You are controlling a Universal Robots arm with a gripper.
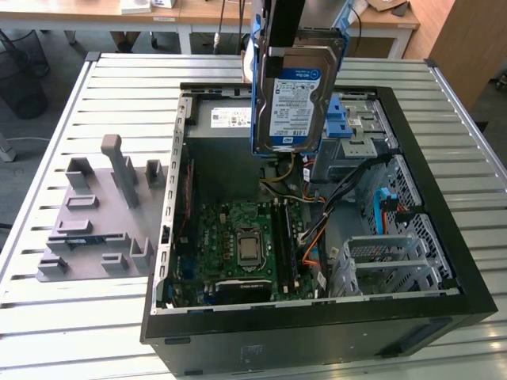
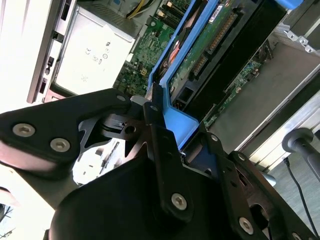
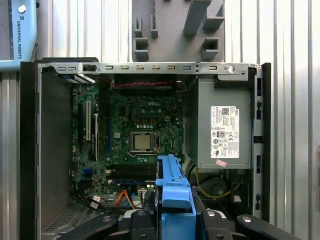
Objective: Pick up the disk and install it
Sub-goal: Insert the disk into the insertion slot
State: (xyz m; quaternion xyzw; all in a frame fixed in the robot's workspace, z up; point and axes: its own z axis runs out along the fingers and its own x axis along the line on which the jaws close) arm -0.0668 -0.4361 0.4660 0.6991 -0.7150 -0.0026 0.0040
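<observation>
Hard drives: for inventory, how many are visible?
1: the silver rectangular disk in its blue plastic carrier, held upright above the black computer case; bays may hide others.

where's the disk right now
In the exterior view the disk hangs upright in the shut jaws, above the open computer case, in its blue bracket.

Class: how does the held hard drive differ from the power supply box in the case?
The hard drive hangs upright in the gripper above the case; the power supply lies inside it. The hard drive has a blue frame and blue-white label; the power supply is bigger, grey, white-stickered. Both are rectangular.
</observation>
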